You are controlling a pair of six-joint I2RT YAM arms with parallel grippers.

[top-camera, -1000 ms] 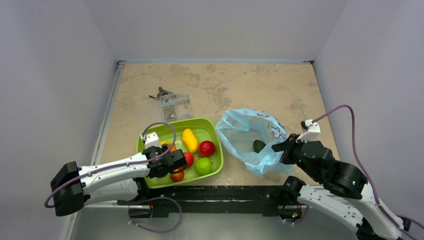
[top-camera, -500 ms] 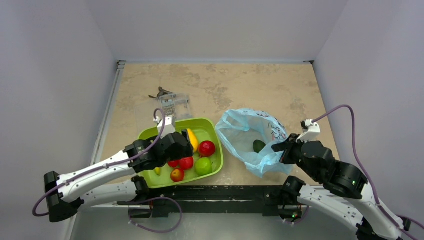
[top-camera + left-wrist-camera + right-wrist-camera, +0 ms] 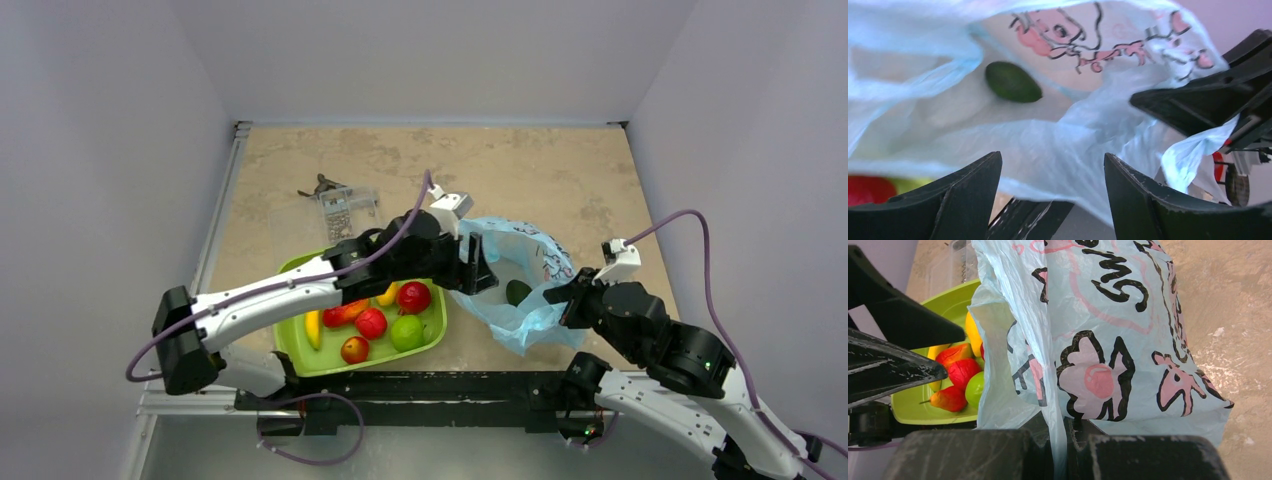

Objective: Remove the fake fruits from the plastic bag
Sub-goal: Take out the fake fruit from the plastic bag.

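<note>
The light blue plastic bag [image 3: 528, 258] lies right of the lime-green tray [image 3: 296, 348], mouth open toward the left. A dark green avocado [image 3: 517, 292] lies inside it, also seen in the left wrist view [image 3: 1013, 81]. My left gripper [image 3: 482, 271] is open and empty at the bag's mouth, above the bag's film [image 3: 1058, 150]. My right gripper [image 3: 563, 298] is shut on the bag's near edge [image 3: 1060, 405]. In the tray lie the banana [image 3: 313, 328], mango [image 3: 347, 311], two red round fruits [image 3: 413, 297], green apple [image 3: 406, 332] and small red-yellow apple [image 3: 353, 349].
An orange-yellow oval fruit [image 3: 389, 294] lies in the tray, partly under my left arm. A clear plastic box [image 3: 348, 210] with small dark items sits behind the tray. Grey walls close in the table on three sides.
My left arm has swung from over the tray rightward to the bag's mouth, gripper empty. The right gripper and the bag have stayed put.
</note>
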